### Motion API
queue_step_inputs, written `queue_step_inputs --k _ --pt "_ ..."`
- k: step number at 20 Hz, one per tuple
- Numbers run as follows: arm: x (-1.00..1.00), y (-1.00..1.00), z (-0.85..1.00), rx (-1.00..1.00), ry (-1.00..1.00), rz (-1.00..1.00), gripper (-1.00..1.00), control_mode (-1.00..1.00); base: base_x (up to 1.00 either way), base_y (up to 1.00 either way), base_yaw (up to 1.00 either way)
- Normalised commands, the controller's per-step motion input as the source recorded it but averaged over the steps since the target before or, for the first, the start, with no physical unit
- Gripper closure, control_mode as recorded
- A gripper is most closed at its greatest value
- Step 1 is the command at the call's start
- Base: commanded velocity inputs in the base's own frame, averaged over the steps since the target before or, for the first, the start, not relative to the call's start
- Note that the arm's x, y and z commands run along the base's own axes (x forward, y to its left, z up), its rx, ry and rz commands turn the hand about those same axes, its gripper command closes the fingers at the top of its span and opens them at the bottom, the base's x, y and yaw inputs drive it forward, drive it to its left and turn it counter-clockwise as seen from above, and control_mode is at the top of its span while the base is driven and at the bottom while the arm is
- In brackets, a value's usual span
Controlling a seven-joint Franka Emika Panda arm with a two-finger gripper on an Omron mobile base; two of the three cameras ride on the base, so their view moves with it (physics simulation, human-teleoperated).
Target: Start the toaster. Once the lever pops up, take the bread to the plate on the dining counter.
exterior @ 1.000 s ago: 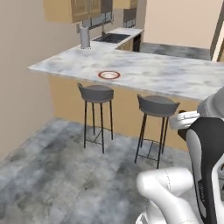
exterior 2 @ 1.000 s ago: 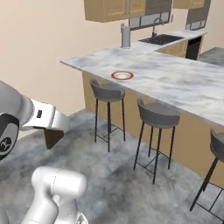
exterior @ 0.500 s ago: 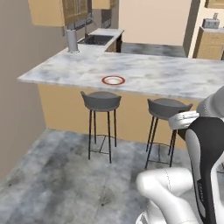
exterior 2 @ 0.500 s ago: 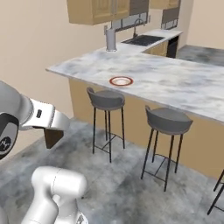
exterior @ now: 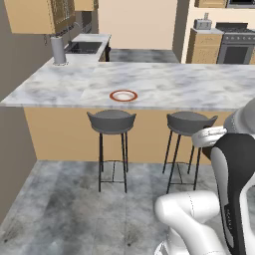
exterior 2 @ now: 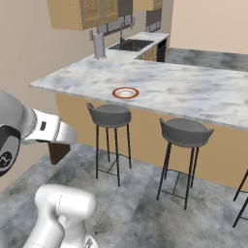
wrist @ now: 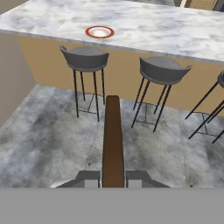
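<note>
Claw point(wrist: 113, 175): pinched bread point(wrist: 113, 140) edge-on, its long axis aimed ahead. Plate point(wrist: 99, 31): forward-left, well apart, on dining worktop point(wrist: 175, 30).

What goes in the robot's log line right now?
gripper: shut on bread | plate: bare, on counter | phase: carrying

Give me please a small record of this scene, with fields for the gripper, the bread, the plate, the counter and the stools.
gripper: shut on the bread
bread: dark brown slice, held edge-on between the fingers, above the floor
plate: white with red-orange rim, nothing on it, near the counter's front edge
counter: marble top, tan base
stools: grey, standing in front of the counter
</note>
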Motion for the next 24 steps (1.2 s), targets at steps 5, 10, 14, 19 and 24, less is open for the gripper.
queue_step_inputs --k 5,10,14,19,24 --pt "0.00 0.00 0.00 0.00 0.00 0.00 1.00 1.00 0.44 0.53 -0.34" --pt "0.00 0.00 0.00 0.00 0.00 0.00 1.00 1.00 0.33 0.47 -0.27" --pt "0.00 0.00 0.00 0.00 0.00 0.00 1.00 1.00 0.35 0.45 -0.27" --pt "0.00 0.00 0.00 0.00 0.00 0.00 1.00 1.00 0.47 0.37 -0.17" --pt "0.00 0.00 0.00 0.00 0.00 0.00 1.00 1.00 0.63 0.26 -0.05"
